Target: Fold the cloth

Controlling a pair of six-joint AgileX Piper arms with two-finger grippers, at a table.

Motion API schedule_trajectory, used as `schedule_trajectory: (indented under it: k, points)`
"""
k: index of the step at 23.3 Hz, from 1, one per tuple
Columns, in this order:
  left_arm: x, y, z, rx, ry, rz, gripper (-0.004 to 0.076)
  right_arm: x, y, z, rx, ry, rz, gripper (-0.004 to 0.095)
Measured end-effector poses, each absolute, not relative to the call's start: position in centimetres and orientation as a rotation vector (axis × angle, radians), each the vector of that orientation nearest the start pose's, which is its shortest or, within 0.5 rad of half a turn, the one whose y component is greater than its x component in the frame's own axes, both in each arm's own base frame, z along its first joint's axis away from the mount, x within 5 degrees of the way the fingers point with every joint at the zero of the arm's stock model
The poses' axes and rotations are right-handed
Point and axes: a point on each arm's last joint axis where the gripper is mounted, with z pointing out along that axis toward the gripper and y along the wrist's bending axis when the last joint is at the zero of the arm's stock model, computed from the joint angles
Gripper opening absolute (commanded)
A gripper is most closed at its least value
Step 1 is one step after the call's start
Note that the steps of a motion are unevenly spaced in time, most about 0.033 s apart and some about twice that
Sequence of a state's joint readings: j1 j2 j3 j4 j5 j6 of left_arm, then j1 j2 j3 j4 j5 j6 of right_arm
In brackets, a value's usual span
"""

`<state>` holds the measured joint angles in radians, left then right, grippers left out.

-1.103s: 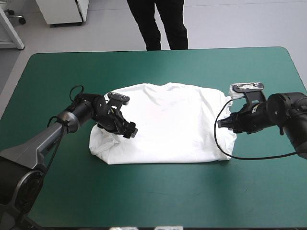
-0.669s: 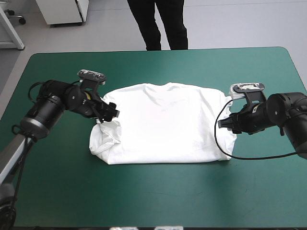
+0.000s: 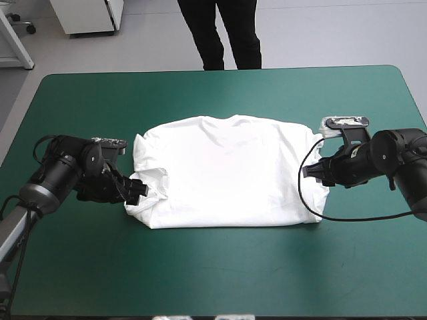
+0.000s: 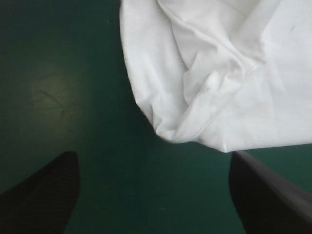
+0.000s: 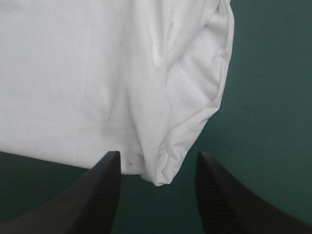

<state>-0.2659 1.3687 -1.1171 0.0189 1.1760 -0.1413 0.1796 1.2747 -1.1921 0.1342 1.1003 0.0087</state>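
The white T-shirt point(image 3: 227, 173) lies spread flat in the middle of the table, its left side folded inward with a rumpled pleat at the near left corner point(image 4: 204, 92). My left gripper point(image 3: 137, 190) hovers at that corner, open, with the corner just ahead of its fingers point(image 4: 44, 195) and nothing between them. At the shirt's right edge my right gripper point(image 3: 310, 171) is open. The rounded near right corner point(image 5: 163, 168) of the shirt lies well below its fingertips point(image 5: 105, 185), which do not pinch it.
Teal-green cover point(image 3: 213, 273) runs in a wide band between the shirt and the table's near edge, with narrower bands to the left and right behind both arms. The far edge point(image 3: 220, 70) lies well beyond the collar.
My left arm drew back off the shirt's left part, swung out to the left, then moved toward the near left corner. The right arm has not moved.
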Motion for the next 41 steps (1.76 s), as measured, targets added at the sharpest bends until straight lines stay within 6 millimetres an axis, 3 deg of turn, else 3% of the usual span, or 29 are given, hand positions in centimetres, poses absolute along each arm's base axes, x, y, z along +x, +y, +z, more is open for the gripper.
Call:
schedule_trajectory:
  k: [7, 14, 20, 22, 24, 25, 30, 33, 41]
  points:
    - [23.5, -6.8, 24.0, 0.132, 2.937, -0.126, 0.0584, 24.0, 5.5, 34.7, -0.186, 2.672, 0.24, 0.0459]
    - [24.4, -7.0, 21.4, 0.116, 2.956, -0.118, 0.0454, 24.0, 5.5, 34.7, -0.186, 2.674, 0.24, 0.0459]
    - [24.8, -7.1, 20.5, 0.119, 2.996, -0.097, 0.0435, 24.0, 5.5, 34.7, -0.187, 2.677, 0.24, 0.0459]
    - [24.9, -7.1, 20.4, 0.118, 3.008, -0.093, 0.0314, 24.0, 5.5, 34.7, -0.187, 2.679, 0.239, 0.0459]
    - [25.0, -7.1, 20.4, 0.119, 3.004, -0.096, 0.0022, 23.8, 5.4, 34.6, -0.184, 2.694, 0.24, 0.0462]
    - [25.0, -7.2, 20.4, 0.116, 3.002, -0.1, -0.0004, 23.8, 5.4, 34.6, -0.183, 2.705, 0.24, 0.0461]
    - [25.1, -7.5, 20.4, 0.11, 2.998, -0.141, -0.0007, 23.6, 5.4, 34.5, -0.161, 2.726, 0.244, 0.0472]
    - [25.2, -7.5, 20.4, 0.109, 2.996, -0.142, -0.0007, 23.4, 5.4, 33.5, -0.141, 2.754, 0.245, 0.0547]
    - [25.2, -7.5, 20.4, 0.116, 2.996, -0.142, -0.0007, 23.7, 5.4, 27.2, -0.105, 2.855, 0.224, 0.0546]
